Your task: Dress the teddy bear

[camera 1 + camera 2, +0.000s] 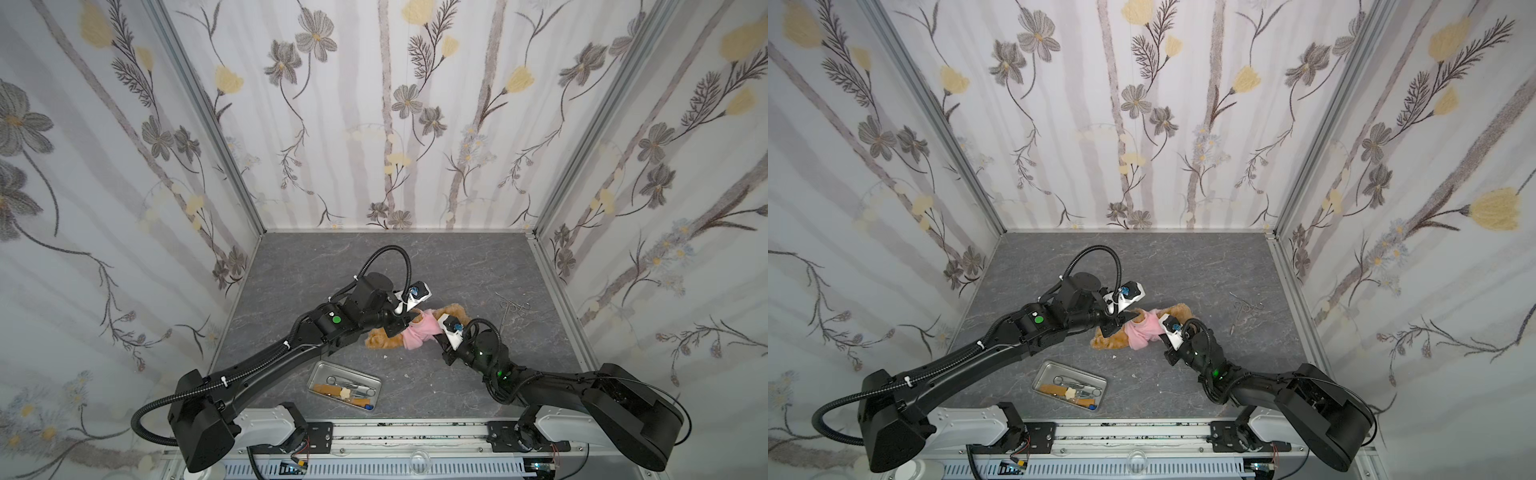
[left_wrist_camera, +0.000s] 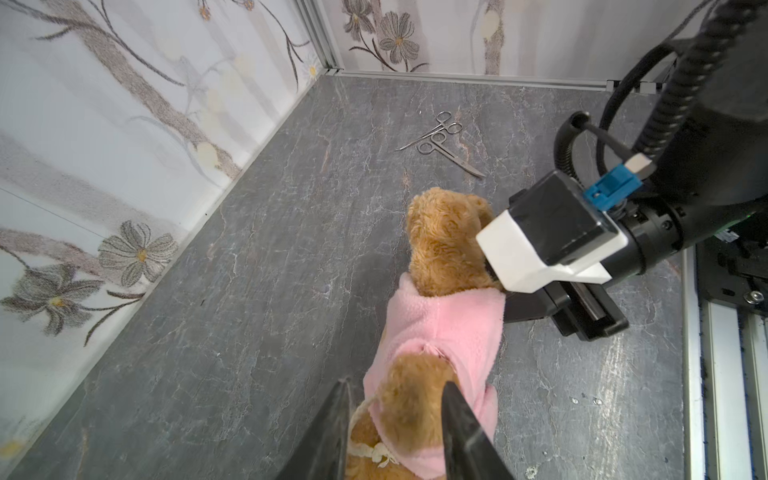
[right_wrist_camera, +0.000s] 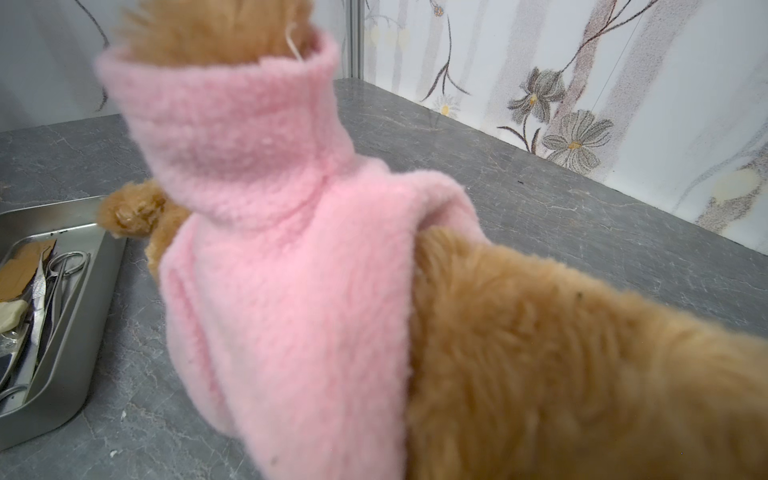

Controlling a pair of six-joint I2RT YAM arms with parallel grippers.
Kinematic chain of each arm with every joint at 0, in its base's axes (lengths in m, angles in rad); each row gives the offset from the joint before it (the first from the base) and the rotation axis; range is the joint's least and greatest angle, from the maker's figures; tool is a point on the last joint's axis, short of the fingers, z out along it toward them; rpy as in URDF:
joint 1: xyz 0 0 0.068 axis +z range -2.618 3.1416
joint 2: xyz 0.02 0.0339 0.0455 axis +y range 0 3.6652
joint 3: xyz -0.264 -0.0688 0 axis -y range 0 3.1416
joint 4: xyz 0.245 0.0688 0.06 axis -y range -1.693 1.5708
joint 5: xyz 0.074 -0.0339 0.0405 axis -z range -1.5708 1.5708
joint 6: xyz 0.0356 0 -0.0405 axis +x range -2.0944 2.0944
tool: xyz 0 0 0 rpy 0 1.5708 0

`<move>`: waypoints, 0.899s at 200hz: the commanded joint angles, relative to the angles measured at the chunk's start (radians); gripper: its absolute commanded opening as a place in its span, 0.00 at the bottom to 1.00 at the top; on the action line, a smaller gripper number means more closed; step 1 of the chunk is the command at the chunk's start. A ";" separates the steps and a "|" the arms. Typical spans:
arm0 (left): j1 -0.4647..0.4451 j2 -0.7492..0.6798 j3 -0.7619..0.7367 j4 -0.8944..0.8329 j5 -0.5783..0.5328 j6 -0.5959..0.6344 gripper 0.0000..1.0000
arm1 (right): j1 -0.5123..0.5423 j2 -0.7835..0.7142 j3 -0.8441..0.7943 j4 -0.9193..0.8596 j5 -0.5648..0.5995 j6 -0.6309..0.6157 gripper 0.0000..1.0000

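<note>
The teddy bear point(image 1: 455, 311) point(image 2: 444, 241) lies on the grey table with a pink fleece shirt point(image 1: 415, 332) point(image 2: 444, 328) point(image 3: 270, 249) round its body. My left gripper point(image 2: 397, 382) point(image 1: 409, 322) is open, and its two black fingers stand either side of a furry limb that pokes out of a pink sleeve. My right gripper point(image 2: 509, 307) point(image 1: 434, 334) meets the opposite edge of the shirt, beside bare fur point(image 3: 582, 353). Cloth and fur hide its jaws in the right wrist view. A paw point(image 3: 129, 212) points toward the tray.
A metal tray point(image 1: 316, 372) point(image 3: 104, 257) holding instruments stands in front of the bear, near the table's front edge. Steel scissors and forceps point(image 1: 513, 309) point(image 2: 440, 141) lie on the table at the back right. Flower-patterned walls close in three sides.
</note>
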 commanded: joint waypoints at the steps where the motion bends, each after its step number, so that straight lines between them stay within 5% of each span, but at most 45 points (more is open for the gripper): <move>1: 0.007 0.030 0.013 -0.024 0.061 -0.010 0.38 | 0.001 -0.005 0.006 0.031 -0.013 -0.006 0.00; 138: 0.000 0.098 0.018 -0.073 0.074 0.048 0.25 | 0.001 0.012 0.013 0.042 -0.013 -0.006 0.00; 167: -0.008 0.119 0.027 -0.079 0.054 0.044 0.00 | 0.001 0.021 0.020 0.034 -0.008 -0.001 0.00; 180: -0.005 0.114 0.030 -0.073 0.052 0.015 0.00 | -0.001 0.019 0.015 0.021 0.029 0.014 0.09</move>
